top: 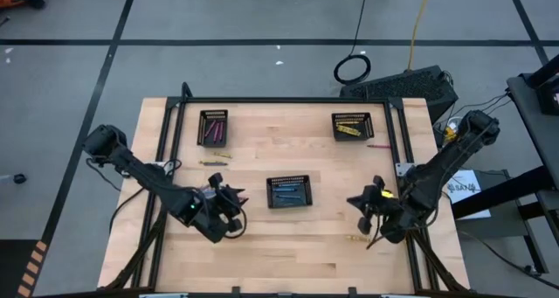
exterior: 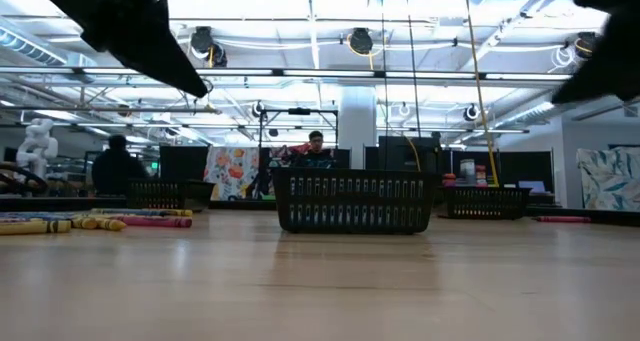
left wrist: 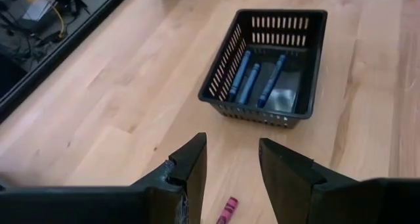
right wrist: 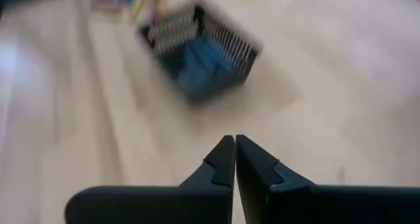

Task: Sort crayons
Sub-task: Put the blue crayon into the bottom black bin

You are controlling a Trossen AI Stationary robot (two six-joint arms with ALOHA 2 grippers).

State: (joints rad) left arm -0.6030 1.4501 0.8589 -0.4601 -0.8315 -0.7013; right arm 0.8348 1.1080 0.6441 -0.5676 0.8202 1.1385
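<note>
Looking down from the high view, you have three black trays: the centre tray [top: 288, 191] with blue crayons, one at 11 o'clock [top: 213, 127] with pink, one at 1 o'clock [top: 351, 125] with yellow. The left gripper [top: 234, 212] sits at 8 o'clock of centre, the right gripper [top: 367, 209] at 4 o'clock. Low view: loose crayons [exterior: 95, 221] lie at 9 o'clock. Left wrist: fingers [left wrist: 190, 168] parted, empty, over a pink crayon [left wrist: 227, 209]; blue crayons [left wrist: 258, 81] in the tray. Right wrist: fingers [right wrist: 220, 163] clenched on nothing.
</note>
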